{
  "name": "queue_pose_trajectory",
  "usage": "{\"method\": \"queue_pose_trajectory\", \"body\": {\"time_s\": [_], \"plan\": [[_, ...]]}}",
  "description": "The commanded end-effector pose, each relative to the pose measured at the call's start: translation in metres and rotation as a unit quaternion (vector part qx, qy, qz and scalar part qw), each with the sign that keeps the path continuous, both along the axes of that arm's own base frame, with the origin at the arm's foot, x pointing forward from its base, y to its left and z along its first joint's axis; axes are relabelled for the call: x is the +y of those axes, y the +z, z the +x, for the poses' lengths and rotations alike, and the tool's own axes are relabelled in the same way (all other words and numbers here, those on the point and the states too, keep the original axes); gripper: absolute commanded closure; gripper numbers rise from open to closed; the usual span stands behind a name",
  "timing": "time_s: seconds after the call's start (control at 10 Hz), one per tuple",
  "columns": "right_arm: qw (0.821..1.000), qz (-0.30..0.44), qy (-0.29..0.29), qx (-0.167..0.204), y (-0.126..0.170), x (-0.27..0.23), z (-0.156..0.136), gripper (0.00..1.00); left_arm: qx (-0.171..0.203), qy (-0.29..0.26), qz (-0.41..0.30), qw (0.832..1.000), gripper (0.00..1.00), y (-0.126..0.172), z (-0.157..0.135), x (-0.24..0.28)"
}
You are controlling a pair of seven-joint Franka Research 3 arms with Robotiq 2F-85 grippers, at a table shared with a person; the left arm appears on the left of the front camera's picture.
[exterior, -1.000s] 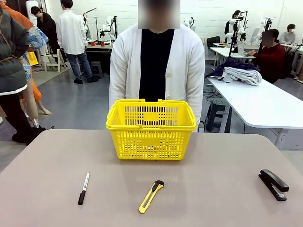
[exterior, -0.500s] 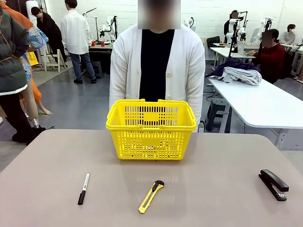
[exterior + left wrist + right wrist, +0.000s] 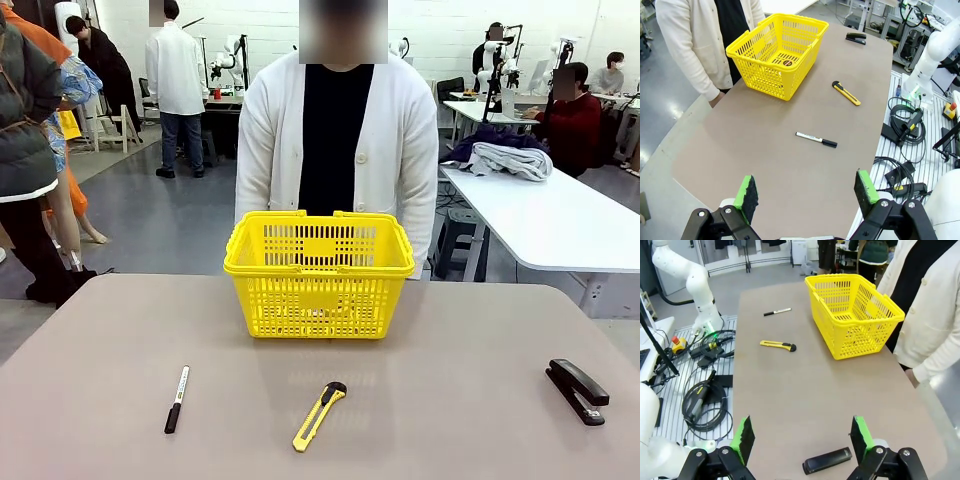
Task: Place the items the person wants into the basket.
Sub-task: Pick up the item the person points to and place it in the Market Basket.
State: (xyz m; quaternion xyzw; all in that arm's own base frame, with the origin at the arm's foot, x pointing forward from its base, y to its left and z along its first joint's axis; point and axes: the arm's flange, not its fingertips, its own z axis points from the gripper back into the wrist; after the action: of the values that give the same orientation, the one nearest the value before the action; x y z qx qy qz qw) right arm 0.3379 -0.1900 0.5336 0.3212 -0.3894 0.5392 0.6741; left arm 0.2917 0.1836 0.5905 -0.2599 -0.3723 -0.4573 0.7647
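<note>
While the yellow shopping basket (image 3: 320,300) sits at the far middle of the table (image 3: 450,340), just in front of the person (image 3: 335,140) in the white cardigan, it looks close to bare inside. In the left wrist view a small round dark spot shows on its floor, and I can't tell whether that's an item or a label. The black stapler (image 3: 577,391) lies near the table's right edge, well apart from the basket, so I'd say that step is not yet done. The utility knife (image 3: 319,416) and the white marker (image 3: 176,398) lie on the near side. The person's arms hang down, pointing at nothing. The left pincer (image 3: 806,189) and right pincer (image 3: 801,433) hover above the table, each spread wide and holding nothing, the right one high up and short of the stapler.
</note>
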Motion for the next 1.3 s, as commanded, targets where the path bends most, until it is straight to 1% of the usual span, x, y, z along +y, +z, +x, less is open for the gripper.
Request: {"method": "queue_pose_trajectory", "body": {"time_s": [0.0,1.2], "plan": [[1.000,0.005,0.005,-0.002,-0.0014,-0.0015,-0.0003,0.00,-0.005,-0.002,-0.004,1.000,0.00,0.0010,-0.0008,0.0001],[1.000,0.005,0.005,-0.002,-0.0014,-0.0015,-0.0003,0.00,-0.005,-0.002,-0.004,1.000,0.00,0.0010,-0.0008,0.0001]]}}
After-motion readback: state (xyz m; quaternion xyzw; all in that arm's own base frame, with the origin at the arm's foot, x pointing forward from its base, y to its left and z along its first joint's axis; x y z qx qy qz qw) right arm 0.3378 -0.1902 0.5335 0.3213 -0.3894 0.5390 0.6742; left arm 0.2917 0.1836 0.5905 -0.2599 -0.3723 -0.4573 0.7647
